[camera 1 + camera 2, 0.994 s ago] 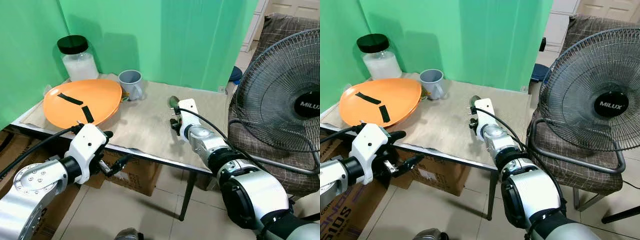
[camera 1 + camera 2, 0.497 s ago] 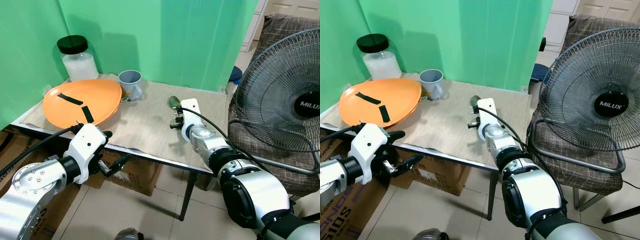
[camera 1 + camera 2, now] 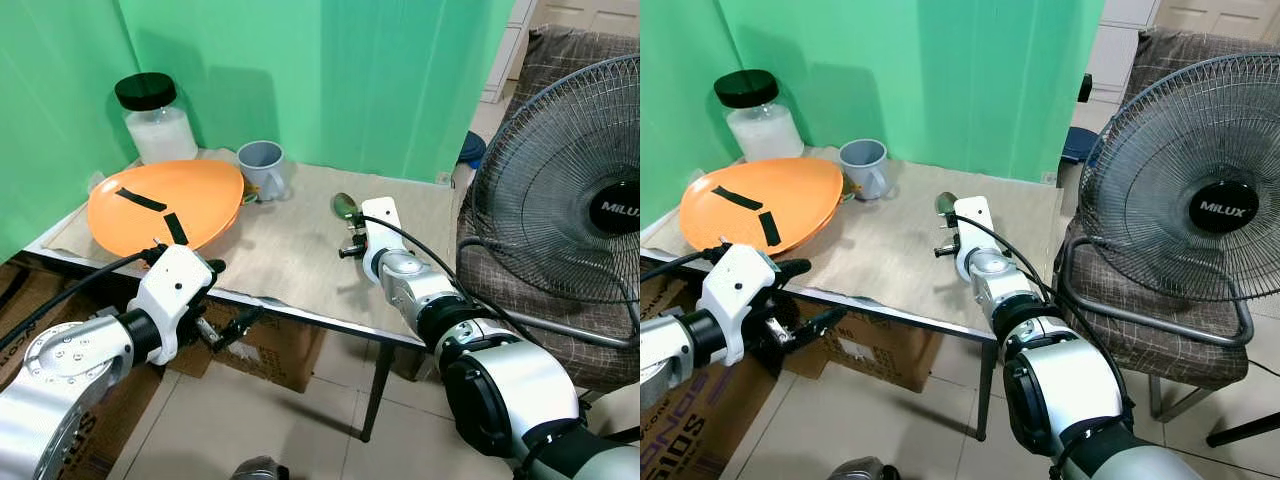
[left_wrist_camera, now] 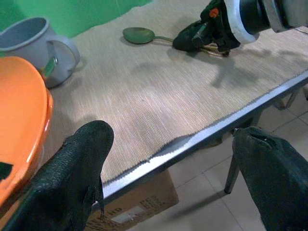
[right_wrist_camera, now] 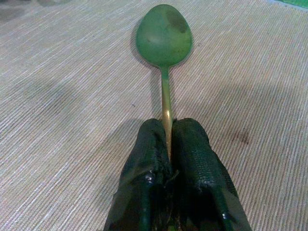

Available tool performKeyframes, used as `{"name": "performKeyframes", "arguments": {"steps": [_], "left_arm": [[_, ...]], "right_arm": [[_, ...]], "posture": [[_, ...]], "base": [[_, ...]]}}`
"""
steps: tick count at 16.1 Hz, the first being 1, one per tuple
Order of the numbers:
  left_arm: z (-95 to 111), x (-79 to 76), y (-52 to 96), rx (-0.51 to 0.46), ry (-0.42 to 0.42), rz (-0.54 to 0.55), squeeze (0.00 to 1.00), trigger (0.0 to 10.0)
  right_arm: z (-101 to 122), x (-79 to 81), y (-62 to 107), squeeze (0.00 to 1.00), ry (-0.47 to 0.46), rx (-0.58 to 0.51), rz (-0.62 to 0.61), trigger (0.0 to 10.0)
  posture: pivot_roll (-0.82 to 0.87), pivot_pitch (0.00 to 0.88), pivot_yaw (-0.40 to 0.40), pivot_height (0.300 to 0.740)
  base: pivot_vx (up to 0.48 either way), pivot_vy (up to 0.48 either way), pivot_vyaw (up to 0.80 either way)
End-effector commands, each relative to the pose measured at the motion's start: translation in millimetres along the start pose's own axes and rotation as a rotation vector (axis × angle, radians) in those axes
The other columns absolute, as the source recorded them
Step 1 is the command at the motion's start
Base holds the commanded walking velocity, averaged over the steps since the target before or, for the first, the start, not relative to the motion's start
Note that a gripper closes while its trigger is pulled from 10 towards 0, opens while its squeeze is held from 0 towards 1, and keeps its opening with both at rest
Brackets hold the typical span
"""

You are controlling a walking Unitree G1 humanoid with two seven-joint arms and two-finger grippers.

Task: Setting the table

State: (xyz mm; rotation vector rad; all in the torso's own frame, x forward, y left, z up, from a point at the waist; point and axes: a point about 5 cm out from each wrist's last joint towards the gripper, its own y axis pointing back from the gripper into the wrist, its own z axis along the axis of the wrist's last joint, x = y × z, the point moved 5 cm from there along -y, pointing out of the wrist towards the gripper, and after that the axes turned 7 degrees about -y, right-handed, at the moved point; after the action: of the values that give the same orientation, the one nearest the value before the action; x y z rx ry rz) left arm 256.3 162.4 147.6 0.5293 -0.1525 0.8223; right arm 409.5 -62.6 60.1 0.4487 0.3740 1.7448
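Lowered since before, right gripper point(image 5: 166, 139) pinches spoon point(image 5: 164, 36) over table point(image 3: 290, 250).

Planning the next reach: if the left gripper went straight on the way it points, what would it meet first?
Probably the table edge: the open left gripper hangs just off it, aimed across the mat. Depth is unclear; passing above it, the right gripper holding the green spoon comes next.

Green spoon point(image 5: 164, 36) between my black right gripper point(image 5: 169, 144) fingers; orange plate point(image 3: 165, 203), black tape strips; grey mug point(image 3: 262, 166); beige woven mat point(image 3: 290, 250).
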Motion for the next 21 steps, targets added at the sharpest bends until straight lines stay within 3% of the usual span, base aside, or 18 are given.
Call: {"name": "performKeyframes", "arguments": {"steps": [1,3,6,8,10,11,12,13,14,16,19,21], "left_arm": [[2,1.5,-0.7,-0.012,-0.009,0.006,0.0,10.0],[3,1.2,-2.1,-0.023,0.002,0.017,0.0,10.0],[7,-2.1,-5.8,-0.049,0.022,0.025,0.0,10.0],[8,-10.7,-10.6,-0.061,0.037,0.02,0.0,10.0],[12,-10.6,-12.4,-0.087,0.059,0.059,0.0,10.0],[15,-9.4,-12.8,-0.109,0.074,0.098,0.0,10.0],[20,-7.5,-12.6,-0.147,0.098,0.183,0.0,10.0],[22,-6.8,-12.3,-0.159,0.111,0.218,0.0,10.0],[27,-4.2,-12.7,-0.191,0.171,0.325,0.0,10.0],[29,-0.4,-13.2,-0.198,0.188,0.412,0.0,10.0],[12,20.4,-5.4,-0.108,0.169,0.564,0.0,10.0],[19,21.2,-5.3,-0.136,0.155,0.572,0.0,10.0]], "right_arm": [[16,0.3,0.1,0.0,-0.07,-0.041,0.025,0.0],[38,-5.4,3.0,0.0,-0.138,-0.121,0.076,0.0],[52,-17.0,13.2,0.0,-0.14,-0.211,0.142,0.0],[57,-22.5,53.9,0.0,-0.113,-0.332,0.234,0.0],[65,-21.5,82.1,0.0,-0.144,-0.412,0.277,0.0],[68,-21.7,98.8,0.0,-0.158,-0.451,0.293,1.9],[64,-27.7,116.9,0.0,-0.11,-0.485,0.25,10.0],[63,-30.2,125.4,0.0,-0.089,-0.502,0.227,10.0],[51,-32.8,145.6,0.0,-0.058,-0.494,0.177,10.0],[43,-35.0,162.5,0.0,-0.01,-0.497,0.123,10.0],[42,-49.0,169.9,0.0,0.016,-0.517,-0.029,10.0],[40,-55.1,168.7,0.0,-0.004,-0.51,-0.075,10.0]], "posture": [[0.13,0.0,0.039,0.74],[0.12,0.0,0.032,0.74],[0.11,0.0,0.029,0.74],[0.09,0.0,0.038,0.74],[0.08,0.0,0.046,0.74],[0.06,0.0,0.047,0.74],[0.04,0.0,0.045,0.74],[0.04,0.0,0.043,0.74],[0.03,0.0,0.034,0.74],[0.04,0.0,0.017,0.74],[0.04,0.0,0.011,0.74],[0.05,0.0,0.004,0.74]], "base": [[0.0,0.0,0.0],[0.0,0.0,0.0],[0.0,0.0,0.0],[0.0,0.0,0.0],[0.0,0.0,0.0],[0.0,0.0,0.0],[0.0,0.0,0.0],[0.0,0.0,0.0],[0.0,0.0,0.0],[0.0,0.0,-0.8],[0.0,0.0,-0.8],[0.0,0.0,-0.8]]}}
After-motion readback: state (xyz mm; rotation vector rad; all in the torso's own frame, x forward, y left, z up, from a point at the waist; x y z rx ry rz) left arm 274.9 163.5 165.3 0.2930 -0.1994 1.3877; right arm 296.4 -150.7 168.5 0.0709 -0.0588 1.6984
